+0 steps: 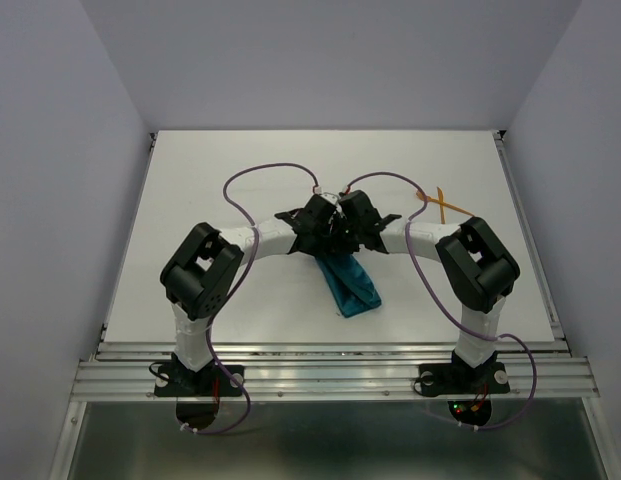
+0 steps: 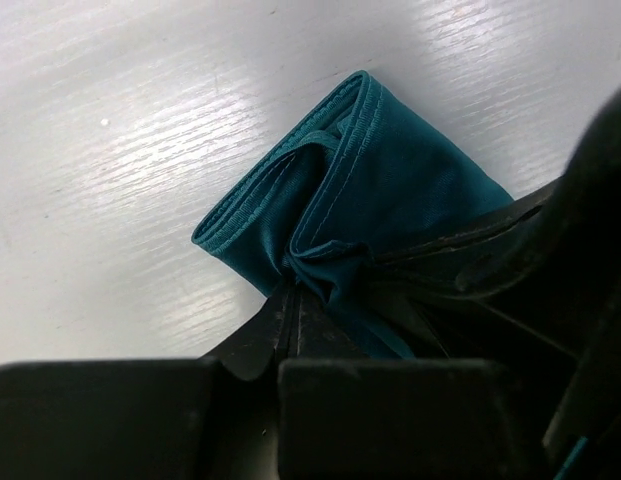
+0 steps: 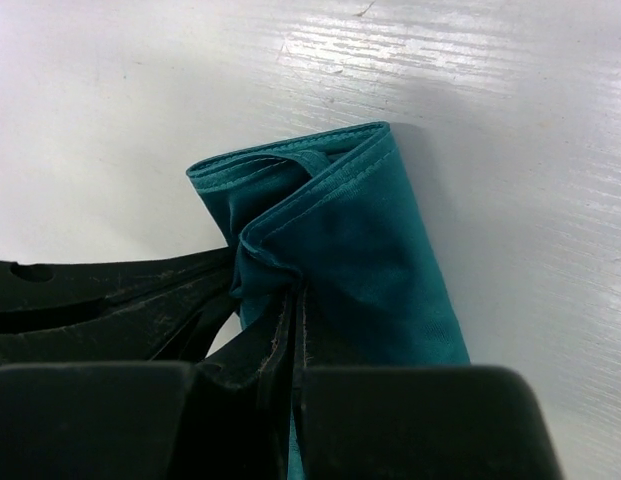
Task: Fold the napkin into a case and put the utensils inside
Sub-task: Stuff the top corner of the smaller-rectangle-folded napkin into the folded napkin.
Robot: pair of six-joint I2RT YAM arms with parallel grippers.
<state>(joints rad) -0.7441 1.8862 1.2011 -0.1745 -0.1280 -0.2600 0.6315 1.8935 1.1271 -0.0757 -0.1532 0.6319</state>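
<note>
One teal napkin (image 1: 352,286), folded into a single narrow bundle. Two orange utensils (image 1: 442,204), crossed over each other. One white desk (image 1: 240,160). Two arms: left arm (image 1: 205,275), right arm (image 1: 478,265). Two tools, one per arm: left tool (image 2: 290,292), right tool (image 3: 290,300). Two purple cables (image 1: 252,180), one along each arm. Three pale walls (image 1: 320,60) around the desk.
</note>
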